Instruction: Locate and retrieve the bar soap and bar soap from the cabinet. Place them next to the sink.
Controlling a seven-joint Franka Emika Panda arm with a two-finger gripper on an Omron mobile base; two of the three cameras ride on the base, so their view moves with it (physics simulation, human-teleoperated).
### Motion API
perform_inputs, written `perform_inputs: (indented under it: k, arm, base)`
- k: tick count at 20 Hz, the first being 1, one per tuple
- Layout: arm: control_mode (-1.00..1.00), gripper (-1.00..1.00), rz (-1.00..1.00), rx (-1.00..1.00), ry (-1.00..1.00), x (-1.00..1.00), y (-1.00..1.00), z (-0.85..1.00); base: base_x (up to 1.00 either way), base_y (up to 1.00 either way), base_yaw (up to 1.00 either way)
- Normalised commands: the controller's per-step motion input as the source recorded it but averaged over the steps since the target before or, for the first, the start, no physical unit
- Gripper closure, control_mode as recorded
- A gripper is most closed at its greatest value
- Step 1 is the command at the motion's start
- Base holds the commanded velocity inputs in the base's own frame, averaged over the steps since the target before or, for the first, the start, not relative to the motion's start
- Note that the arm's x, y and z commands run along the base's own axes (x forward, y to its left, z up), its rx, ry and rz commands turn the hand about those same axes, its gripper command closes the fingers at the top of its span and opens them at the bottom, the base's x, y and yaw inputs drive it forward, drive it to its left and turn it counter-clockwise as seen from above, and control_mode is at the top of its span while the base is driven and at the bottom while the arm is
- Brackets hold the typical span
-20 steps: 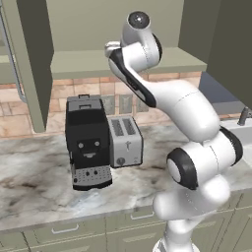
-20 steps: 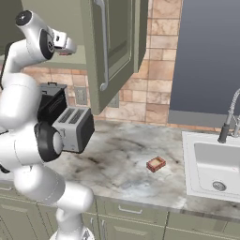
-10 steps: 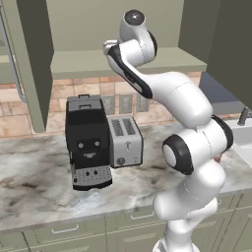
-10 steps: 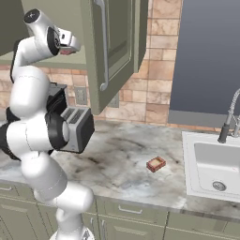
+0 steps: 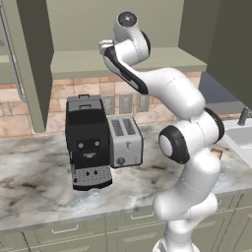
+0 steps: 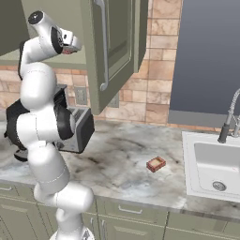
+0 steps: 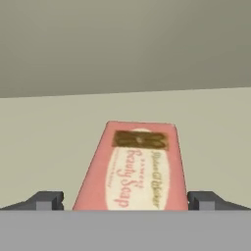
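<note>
One bar soap (image 7: pixel 135 169), pink with a brown label, lies flat on the cabinet shelf (image 7: pixel 49 147). My gripper (image 7: pixel 125 201) is open, its finger tips (image 7: pixel 46 200) standing either side of the soap's near end. In the right base view the gripper (image 6: pixel 70 46) reaches in to the left of the open olive-green cabinet door (image 6: pixel 115 42), with a bit of reddish soap (image 6: pixel 68 51) below it. From the left base camera the gripper (image 5: pixel 104 47) sits at the shelf edge (image 5: pixel 74 64). A second bar soap (image 6: pixel 156 164) lies on the counter left of the sink (image 6: pixel 206 161).
A black coffee machine (image 5: pixel 87 142) and a silver toaster (image 5: pixel 125 140) stand on the marble counter (image 6: pixel 122 154) under the cabinet. The dark faucet (image 6: pixel 227 119) rises behind the sink. Another open cabinet door (image 5: pixel 29 64) hangs on the left.
The arm's elbow and lower joints have swung toward the cabinet side, and the hand has pushed a little further onto the shelf. The soap on the counter has not moved.
</note>
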Motion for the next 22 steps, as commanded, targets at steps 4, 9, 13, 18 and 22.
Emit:
perform_inputs:
  k: [4,9,13,18,22]
  arm:
    - [-1.0,-1.0,-0.03,0.0,0.0,0.27,0.0,-0.1]
    - [-1.0,1.0,-0.04,0.0,0.0,0.09,0.06,-0.17]
    - [-1.0,1.0,0.0,0.0,0.0,0.0,0.01,-0.05]
    - [-1.0,1.0,0.0,0.0,-0.02,-0.33,0.0,0.0]
    - [-1.0,1.0,0.0,0.01,-0.1,-0.9,0.0,0.0]
  base:
    - [0.0,0.0,0.0]
    - [0.0,0.0,0.0]
    - [0.0,0.0,0.0]
    - [0.0,0.0,0.0]
    - [0.0,0.0,0.0]
